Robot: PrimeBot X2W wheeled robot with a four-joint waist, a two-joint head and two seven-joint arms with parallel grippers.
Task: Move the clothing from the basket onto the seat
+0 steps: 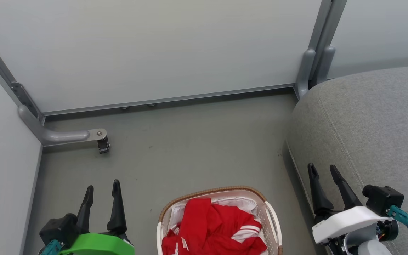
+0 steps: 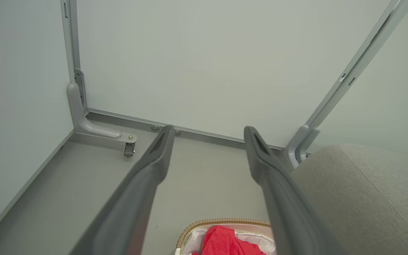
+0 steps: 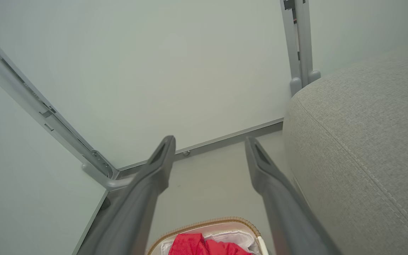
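Grey floor [image 1: 190,148] carries everything; the clothing [image 1: 211,226] lies heaped in the basket [image 1: 213,191], just beside the seat [image 1: 367,120] on its right; left pincer [image 1: 103,185] and right pincer [image 1: 322,167] flank it, both spread wide and empty, seemingly poised to reach in.

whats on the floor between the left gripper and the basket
Just bare grey floor: in the head view, nothing lies in the stretch between the left gripper and the basket.
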